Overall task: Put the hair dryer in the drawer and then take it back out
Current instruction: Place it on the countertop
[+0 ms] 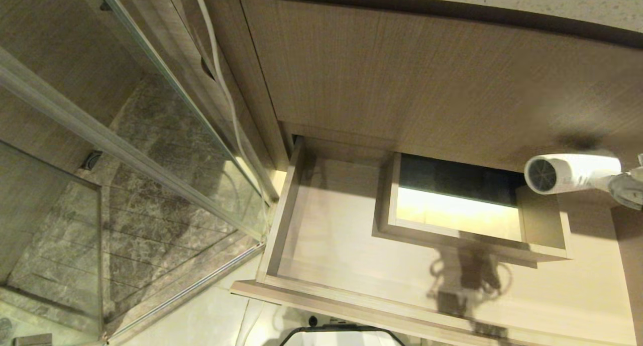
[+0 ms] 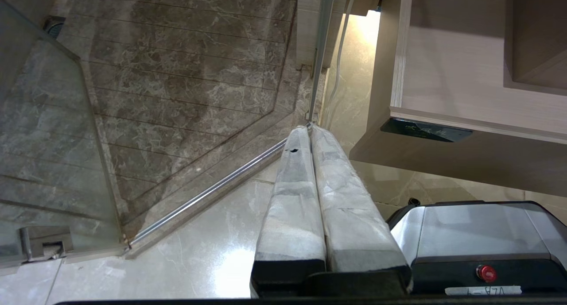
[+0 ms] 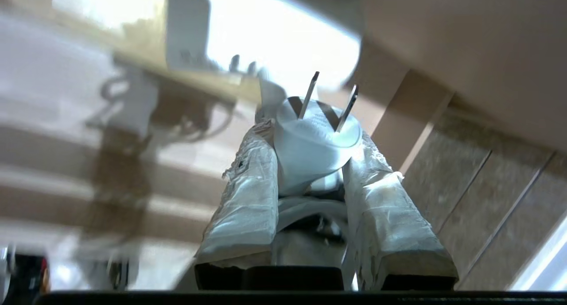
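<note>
Hair dryer: you have the hair dryer (image 1: 572, 173) up in the air at the far right of the head view, above the right part of the open drawer and touching none of it. Its barrel lies about level, with the dark mesh grille facing left.

Right gripper: your right gripper (image 3: 310, 132) has its wrapped fingers (image 3: 248, 181) closed around a white part of the dryer. In the right wrist view a round white plug (image 3: 316, 139) with two metal prongs sits between the fingers. In the head view only its edge shows, at the right border beside the barrel.

Left gripper: your left gripper (image 2: 310, 132) is parked low, to the left of the drawer front, over the pale floor tiles (image 2: 199, 252). Its two wrapped fingers are pressed together with nothing between them.

Drawer: the drawer (image 1: 286, 210) is pulled out toward you, and nothing lies on its floor. The boxed cut-out (image 1: 545, 253) stands at its far right side, and the dryer's shadow falls on the drawer floor near it.

Surroundings: you have the taller wood-grain panel (image 1: 402, 75) beyond the drawer, and a glass shower door (image 1: 75, 135) with dark stone floor to the left. A white cord (image 1: 221, 80) hangs down the cabinet's left side.
</note>
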{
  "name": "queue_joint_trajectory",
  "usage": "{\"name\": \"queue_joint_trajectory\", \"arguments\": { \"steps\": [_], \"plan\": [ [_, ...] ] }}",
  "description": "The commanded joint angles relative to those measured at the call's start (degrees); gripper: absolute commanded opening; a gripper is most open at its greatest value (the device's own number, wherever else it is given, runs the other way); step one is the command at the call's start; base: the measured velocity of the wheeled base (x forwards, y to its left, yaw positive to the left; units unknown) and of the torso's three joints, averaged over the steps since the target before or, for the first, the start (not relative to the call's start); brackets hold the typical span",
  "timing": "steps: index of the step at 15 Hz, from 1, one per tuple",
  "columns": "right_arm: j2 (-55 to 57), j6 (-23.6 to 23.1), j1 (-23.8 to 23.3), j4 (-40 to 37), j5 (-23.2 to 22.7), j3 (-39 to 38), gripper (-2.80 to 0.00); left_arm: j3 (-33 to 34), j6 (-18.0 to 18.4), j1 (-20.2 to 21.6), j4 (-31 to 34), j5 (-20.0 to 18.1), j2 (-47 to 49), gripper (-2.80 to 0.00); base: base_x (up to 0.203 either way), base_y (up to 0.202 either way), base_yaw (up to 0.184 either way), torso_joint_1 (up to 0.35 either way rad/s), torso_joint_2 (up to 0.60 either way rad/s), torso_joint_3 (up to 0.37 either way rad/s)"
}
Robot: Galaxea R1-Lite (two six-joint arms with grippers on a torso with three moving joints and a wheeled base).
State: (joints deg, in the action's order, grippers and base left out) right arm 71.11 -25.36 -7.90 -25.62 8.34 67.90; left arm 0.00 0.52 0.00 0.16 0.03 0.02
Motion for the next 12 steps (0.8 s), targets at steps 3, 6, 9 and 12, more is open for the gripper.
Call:
{"name": "queue_joint_trajectory", "arguments": {
  "steps": [3,6,9,12],
  "plan": [
    [-9.67,-1.13,-0.01,-5.26,-0.05,-4.28,-2.80,0.00,0.00,0.00,0.02,-0.03,-0.02,-2.80,0.000,0.000,0.000,0.000,0.00,0.000],
    [-11.13,-1.50,0.08,-6.22,-0.02,-5.24,-2.80,0.00,0.00,0.00,0.02,-0.03,-0.02,-2.80,0.000,0.000,0.000,0.000,0.00,0.000],
    [-13.25,-2.31,0.02,-7.66,-4.10,-5.18,-2.80,0.00,0.00,0.00,0.02,-0.03,-0.02,-2.80,0.000,0.000,0.000,0.000,0.00,0.000],
    [-15.39,-2.57,-0.01,-7.37,-9.97,-5.29,-2.80,-0.09,0.00,0.00,0.02,-0.03,-0.02,-2.80,0.000,0.000,0.000,0.000,0.00,0.000]
  ]
}}
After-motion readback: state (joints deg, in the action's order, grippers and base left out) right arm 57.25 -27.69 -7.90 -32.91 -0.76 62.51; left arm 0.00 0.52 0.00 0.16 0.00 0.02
